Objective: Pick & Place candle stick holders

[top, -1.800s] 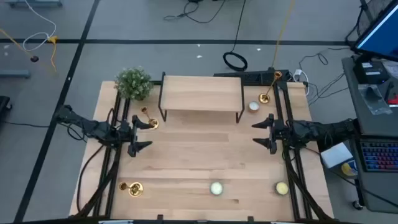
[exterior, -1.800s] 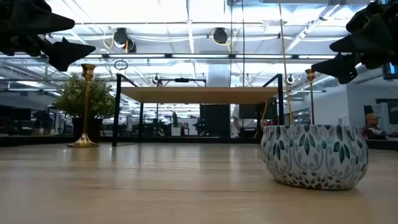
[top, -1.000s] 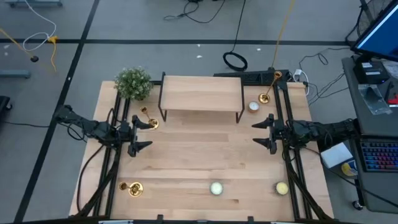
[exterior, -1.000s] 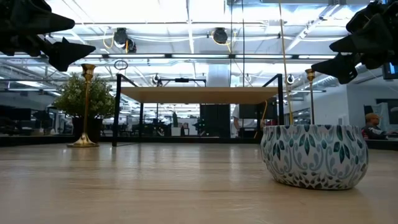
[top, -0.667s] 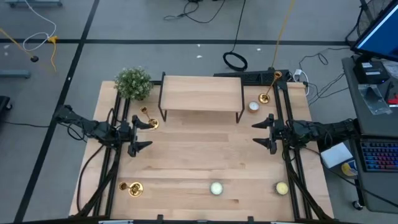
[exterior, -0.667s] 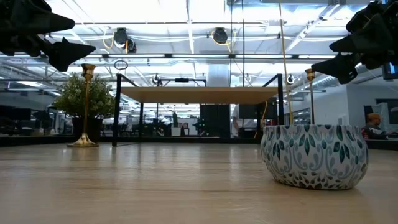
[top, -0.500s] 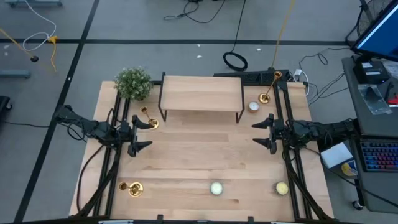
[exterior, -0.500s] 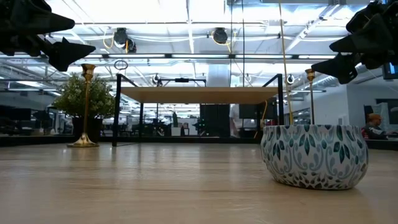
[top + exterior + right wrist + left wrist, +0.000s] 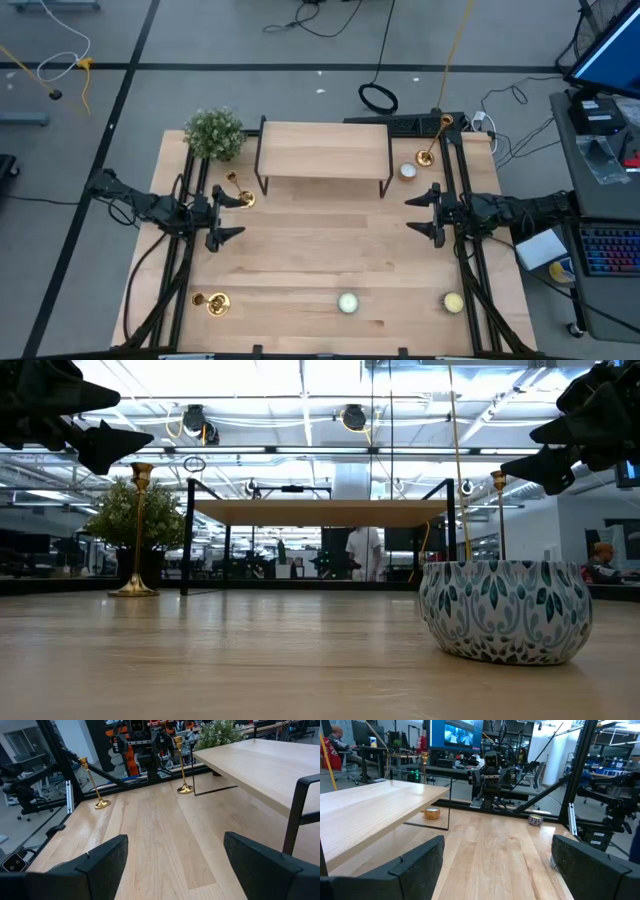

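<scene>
The left gripper [image 9: 228, 215] hangs over the left edge of the table [image 9: 320, 270], its fingers spread wide and holding nothing, and the nearest candle stick holder [image 9: 240, 194] stands just beside it — toward the far side of the table, between the gripper and the green plant [image 9: 215, 133]. That is the relation the coming pick seems to turn on: the brass stem stands upright, its long axis vertical, so a gripper that now points level across the table would need to come at the stem from the side and close across it. A second holder [image 9: 213, 301] stands at the near left corner, farther from the same gripper. The third holder [image 9: 431, 150] stands at the far right, beside the low wooden shelf [image 9: 324, 150] and a small white tealight [image 9: 408, 171]; the right gripper [image 9: 430, 212], also spread and empty, sits nearer to this one than the left does. From the right wrist view the two left-side holders [image 9: 183, 765] [image 9: 95, 784] show upright and well apart — both across the table, out of that arm's easy reach, I judge.
</scene>
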Motion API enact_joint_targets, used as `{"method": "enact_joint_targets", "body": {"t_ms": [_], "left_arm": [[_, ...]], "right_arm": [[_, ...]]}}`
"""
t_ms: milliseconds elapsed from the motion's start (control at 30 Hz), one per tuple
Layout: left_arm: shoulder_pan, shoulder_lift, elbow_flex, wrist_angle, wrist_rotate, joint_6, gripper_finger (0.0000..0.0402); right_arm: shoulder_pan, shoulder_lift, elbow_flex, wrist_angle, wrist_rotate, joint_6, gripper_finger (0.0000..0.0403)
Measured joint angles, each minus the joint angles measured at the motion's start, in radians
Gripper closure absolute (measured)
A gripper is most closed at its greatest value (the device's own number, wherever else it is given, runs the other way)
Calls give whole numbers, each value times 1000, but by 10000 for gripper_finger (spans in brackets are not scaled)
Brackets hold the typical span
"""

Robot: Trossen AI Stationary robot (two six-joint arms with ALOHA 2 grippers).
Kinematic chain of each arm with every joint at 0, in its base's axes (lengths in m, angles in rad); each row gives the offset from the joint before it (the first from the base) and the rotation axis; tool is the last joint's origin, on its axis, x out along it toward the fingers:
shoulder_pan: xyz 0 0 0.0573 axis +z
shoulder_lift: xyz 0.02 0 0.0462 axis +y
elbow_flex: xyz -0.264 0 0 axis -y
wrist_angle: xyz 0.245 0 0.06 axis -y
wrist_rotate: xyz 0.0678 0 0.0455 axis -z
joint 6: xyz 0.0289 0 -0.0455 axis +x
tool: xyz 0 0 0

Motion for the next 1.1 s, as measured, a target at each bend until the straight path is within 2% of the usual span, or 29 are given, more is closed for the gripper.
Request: {"method": "enact_joint_targets", "body": {"t_ms": [367, 633, 833, 967, 1100], "left_arm": [[0, 0, 0, 0, 0, 0, 36], [0, 0, 0, 0, -26, 8, 36], [0, 0, 0, 7, -34, 4, 36], [0, 0, 0, 7, -34, 4, 36], [0, 0, 0, 7, -34, 0, 36]], "right_arm": [[0, 0, 0, 0, 0, 5, 80], [0, 0, 0, 20, 0, 203, 80], [0, 0, 0, 159, 0, 319, 80], [0, 0, 0, 290, 12, 311, 80], [0, 0, 0, 422, 76, 270, 80]]}}
